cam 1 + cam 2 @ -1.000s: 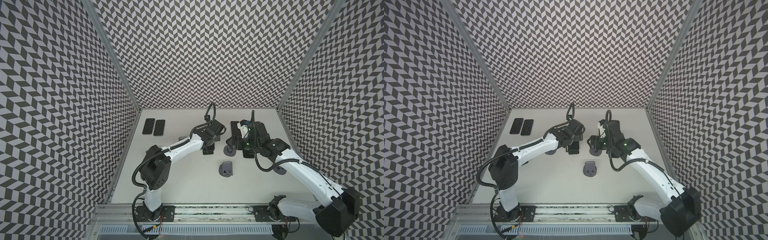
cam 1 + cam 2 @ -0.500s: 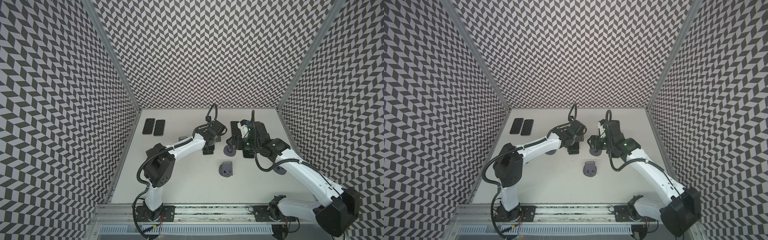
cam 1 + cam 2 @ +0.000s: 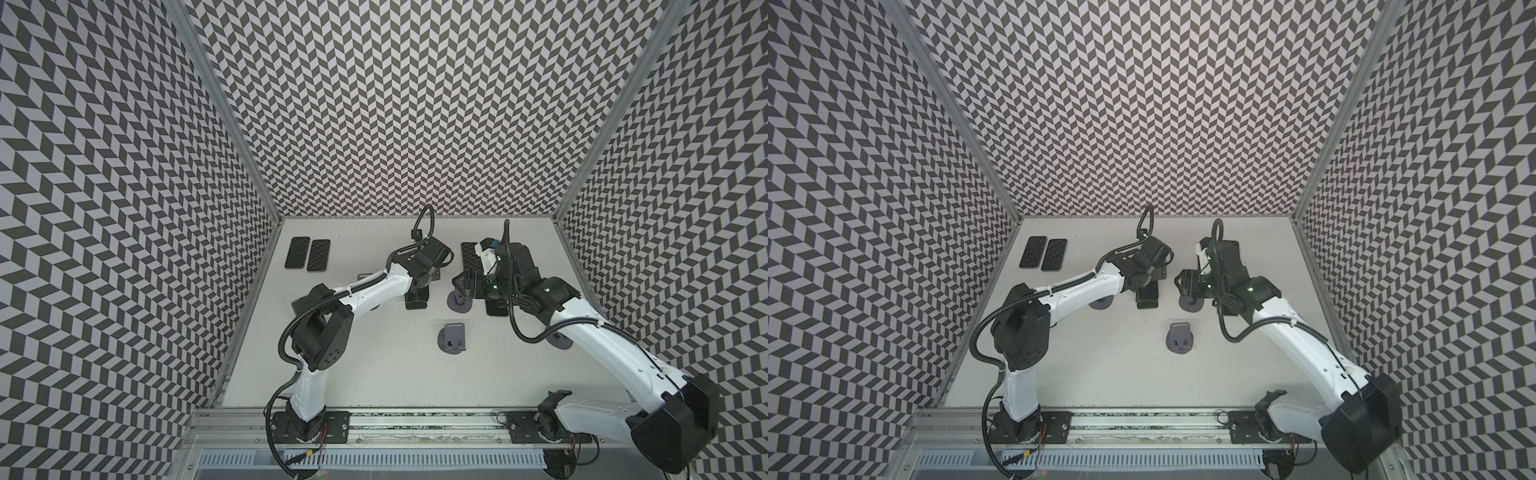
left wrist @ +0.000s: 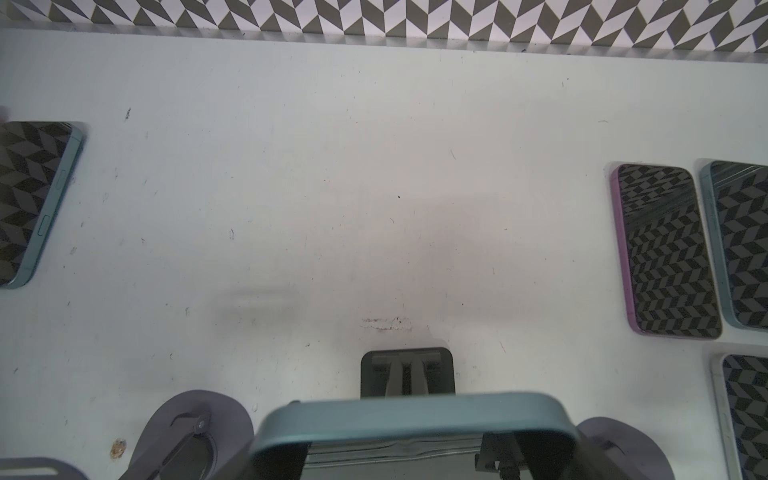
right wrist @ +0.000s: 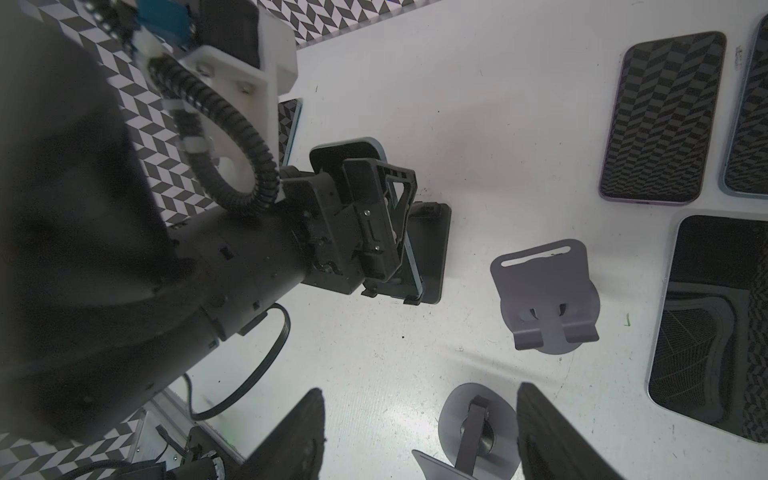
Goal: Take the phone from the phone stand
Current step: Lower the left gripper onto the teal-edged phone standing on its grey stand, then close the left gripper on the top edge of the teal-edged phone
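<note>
The phone (image 5: 328,158) sits on its black stand (image 5: 434,249) between the fingers of the left claw (image 3: 417,289); whether they pinch it I cannot tell; right claw (image 5: 419,392) wide

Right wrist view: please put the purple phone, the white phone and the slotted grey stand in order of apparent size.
1. white phone, largest, though the frame edge cuts it
2. purple phone
3. slotted grey stand, smallest
</note>
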{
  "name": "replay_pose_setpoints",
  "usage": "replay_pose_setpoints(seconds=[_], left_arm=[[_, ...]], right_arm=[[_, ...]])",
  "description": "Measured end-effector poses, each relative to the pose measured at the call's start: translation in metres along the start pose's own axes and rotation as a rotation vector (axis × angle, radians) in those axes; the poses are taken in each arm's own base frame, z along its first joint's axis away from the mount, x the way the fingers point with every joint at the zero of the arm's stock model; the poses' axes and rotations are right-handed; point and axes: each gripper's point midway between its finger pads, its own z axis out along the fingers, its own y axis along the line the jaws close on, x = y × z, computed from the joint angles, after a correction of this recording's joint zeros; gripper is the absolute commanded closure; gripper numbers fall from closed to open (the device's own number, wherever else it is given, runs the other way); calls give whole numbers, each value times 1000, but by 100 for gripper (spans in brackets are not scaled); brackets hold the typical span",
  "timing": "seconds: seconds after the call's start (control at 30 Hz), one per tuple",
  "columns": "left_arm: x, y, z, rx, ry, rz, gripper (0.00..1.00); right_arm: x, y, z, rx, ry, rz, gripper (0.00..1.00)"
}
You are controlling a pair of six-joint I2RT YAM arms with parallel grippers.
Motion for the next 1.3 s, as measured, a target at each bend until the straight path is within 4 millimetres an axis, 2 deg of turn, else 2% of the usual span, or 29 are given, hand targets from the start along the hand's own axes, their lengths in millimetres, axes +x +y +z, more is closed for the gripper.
replay_pose_setpoints(seconds=[0.57,0.9,1.3], left_arm=[[4,1,7,-9,13,5,23],[4,2,7,-11,14,5,30],[4,2,7,-11,14,6,33]], right_arm=[[-2,-2,6,6,-1,-6,29],[1,-3,13,9,15,-5,30],[4,-4,19,10,38,-4,29]])
